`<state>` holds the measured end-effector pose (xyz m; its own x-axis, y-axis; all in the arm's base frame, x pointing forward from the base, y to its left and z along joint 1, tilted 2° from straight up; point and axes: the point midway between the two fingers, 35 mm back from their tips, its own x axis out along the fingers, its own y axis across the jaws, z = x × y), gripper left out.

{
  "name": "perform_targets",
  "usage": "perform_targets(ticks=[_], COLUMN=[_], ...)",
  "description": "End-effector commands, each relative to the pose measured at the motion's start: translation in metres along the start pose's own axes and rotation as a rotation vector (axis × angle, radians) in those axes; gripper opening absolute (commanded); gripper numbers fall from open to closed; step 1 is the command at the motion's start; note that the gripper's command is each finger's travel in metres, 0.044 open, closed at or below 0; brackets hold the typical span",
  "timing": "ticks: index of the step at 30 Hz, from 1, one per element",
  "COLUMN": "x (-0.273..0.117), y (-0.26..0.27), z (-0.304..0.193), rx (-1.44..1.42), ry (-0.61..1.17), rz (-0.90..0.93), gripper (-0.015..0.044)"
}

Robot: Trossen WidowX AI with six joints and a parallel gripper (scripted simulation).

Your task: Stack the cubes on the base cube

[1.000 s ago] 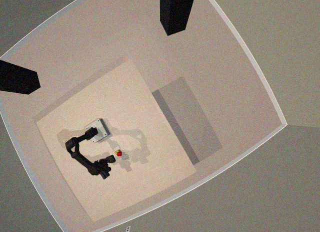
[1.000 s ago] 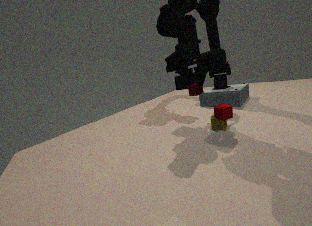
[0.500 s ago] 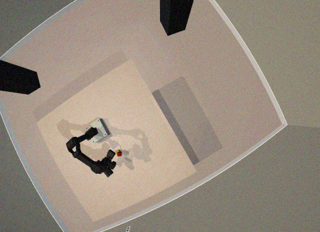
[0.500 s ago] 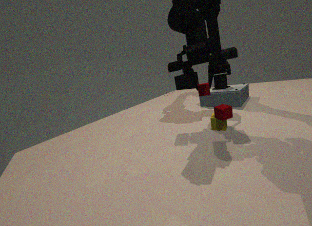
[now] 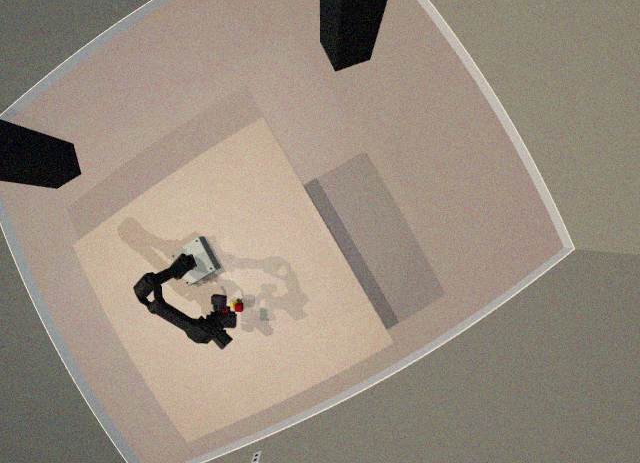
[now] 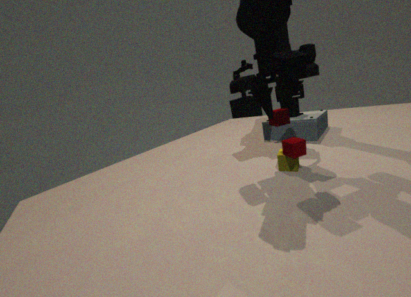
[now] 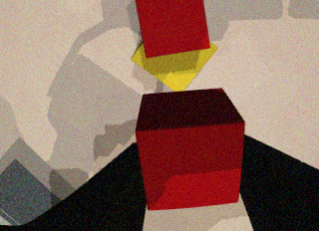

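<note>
The yellow base cube [image 5: 232, 306] [image 6: 287, 163] [image 7: 177, 82] stands on the table. One red cube [image 5: 238, 307] [image 6: 294, 147] [image 7: 172, 24] sits on a top corner of it, looks level and overhangs its sides. My gripper [image 5: 225, 310] [image 6: 279, 117] [image 7: 187, 149] is shut on the second red cube, one black finger at each side in the wrist view. This held cube is raised above the base cube's height and is apart from both other cubes. In the wrist view the opposite top corner of the yellow cube shows uncovered, pointing toward the held cube.
The arm's box-shaped mount [image 5: 204, 251] [image 6: 306, 129] stands behind the cubes in the exterior view; a dark part of it shows at the lower left of the wrist view. The arm's shadows fall across the table [image 5: 310, 313] [image 6: 132, 237] around the cubes.
</note>
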<state>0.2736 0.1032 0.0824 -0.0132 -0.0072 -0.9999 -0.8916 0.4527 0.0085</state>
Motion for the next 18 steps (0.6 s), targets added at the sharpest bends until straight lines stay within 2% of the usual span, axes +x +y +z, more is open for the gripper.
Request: perform_targets(ticks=[1, 11, 18], x=[0.000, 0.028, 0.030], y=[0.000, 0.001, 0.001], z=[0.002, -0.001, -0.001], rx=[-0.024, -0.036, -0.037], ry=[-0.007, -0.006, -0.006], rz=[0.001, 0.001, 0.001], gripper=[0.0105, 0.0105, 0.0105])
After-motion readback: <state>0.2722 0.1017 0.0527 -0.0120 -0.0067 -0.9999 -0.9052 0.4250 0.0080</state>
